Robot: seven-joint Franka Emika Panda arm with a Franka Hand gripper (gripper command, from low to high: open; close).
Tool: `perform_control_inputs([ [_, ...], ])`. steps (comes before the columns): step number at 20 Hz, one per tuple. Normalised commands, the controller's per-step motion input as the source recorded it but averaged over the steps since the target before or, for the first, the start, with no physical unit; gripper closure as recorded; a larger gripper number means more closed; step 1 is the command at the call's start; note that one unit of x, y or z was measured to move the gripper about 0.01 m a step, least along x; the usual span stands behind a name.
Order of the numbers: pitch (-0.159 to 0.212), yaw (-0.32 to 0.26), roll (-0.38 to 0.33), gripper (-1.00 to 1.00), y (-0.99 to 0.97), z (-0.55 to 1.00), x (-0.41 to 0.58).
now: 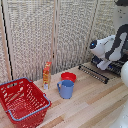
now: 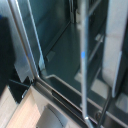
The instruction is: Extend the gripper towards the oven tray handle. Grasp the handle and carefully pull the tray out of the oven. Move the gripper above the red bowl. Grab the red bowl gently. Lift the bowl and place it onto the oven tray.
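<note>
**Arm at the oven's mouth, red bowl waiting on the table**

No brand, label or writing could be read on anything in either view; the orange bottle's print was too blurred to make out.

The largest thing in the exterior view was the woven screen behind the pale wooden table (image 1: 90,100). The bulky white arm (image 1: 107,45) reached in from the exterior view's right, over the far right corner of the table. There the oven (image 2: 65,45) stood mostly out of the exterior frame, while the wrist view looked straight into its dark interior past silvery trim. The tray (image 1: 93,73) showed as a dark rack of thin bars jutting from the oven over the table edge, just below the arm.

A big red wire basket (image 1: 22,100) sat at the exterior view's left, well apart from the arm. Near the middle stood a blue mug (image 1: 66,89), and just behind it the red bowl (image 1: 68,76), resting on the table between the mug and the tray, off the rack. An orange bottle (image 1: 47,74) stood upright beside the bowl.

The gripper (image 1: 103,64) hung just above the tray's near end, well apart from the bowl. Whether its fingers were spread or closed, or held anything, could not be told.
</note>
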Motion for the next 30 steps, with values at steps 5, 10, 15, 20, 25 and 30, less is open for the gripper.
perform_control_inputs([
  [5,-0.031,-0.02,0.0,1.0,-0.06,0.0,-0.047],
  [10,-0.033,-0.027,0.0,1.0,-0.1,0.0,-0.053],
  [15,-0.026,-0.044,-0.031,1.0,-0.08,0.0,-0.099],
  [20,-0.014,-0.03,-0.027,1.0,0.0,0.04,-0.047],
  [25,-0.002,-0.099,-0.019,1.0,0.53,0.01,0.072],
  [30,-0.008,-0.126,-0.041,1.0,0.82,0.0,0.131],
])
